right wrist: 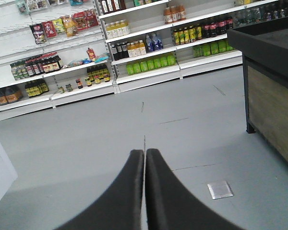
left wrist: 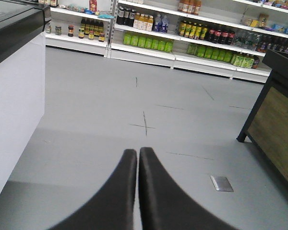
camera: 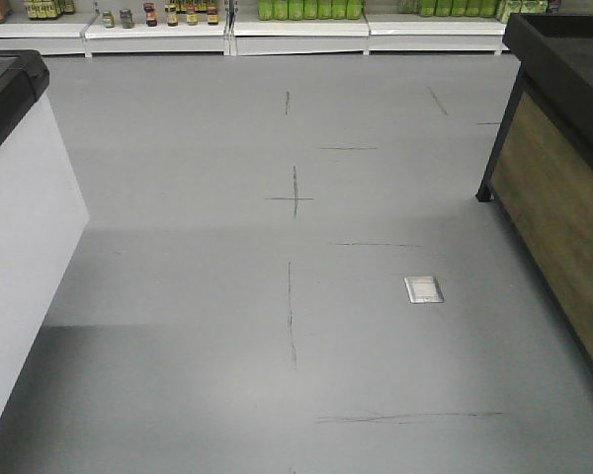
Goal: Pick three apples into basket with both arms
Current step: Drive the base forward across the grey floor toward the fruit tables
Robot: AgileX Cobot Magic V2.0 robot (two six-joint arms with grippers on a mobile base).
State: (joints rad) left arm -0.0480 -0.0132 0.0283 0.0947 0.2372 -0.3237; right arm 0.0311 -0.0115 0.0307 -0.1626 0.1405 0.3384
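Two grippers hang over the grey floor [camera: 178,296]: the left gripper [left wrist: 138,151] and right gripper [right wrist: 145,152] are pinched narrow, fingertips touching; bottle shelves [left wrist: 149,43] stand far ahead.

A: Can you read any writing here?
B: None. The bottles [left wrist: 149,42] on the shelves [left wrist: 144,51] carry labels, but every one is too small and blurred to make out.
A: What about the hanging packets [right wrist: 50,28]?
B: They show red and dark print in the right wrist view, with no legible letters.
A: And the jars [camera: 127,18]?
B: They have pale labels in the front view, also unreadable.
A: Are there any signs or numbers?
B: Only a thin dark cross [camera: 295,197] drawn on the floor [camera: 178,296], among a few plain lines. It's a mark, not a letter or digit.
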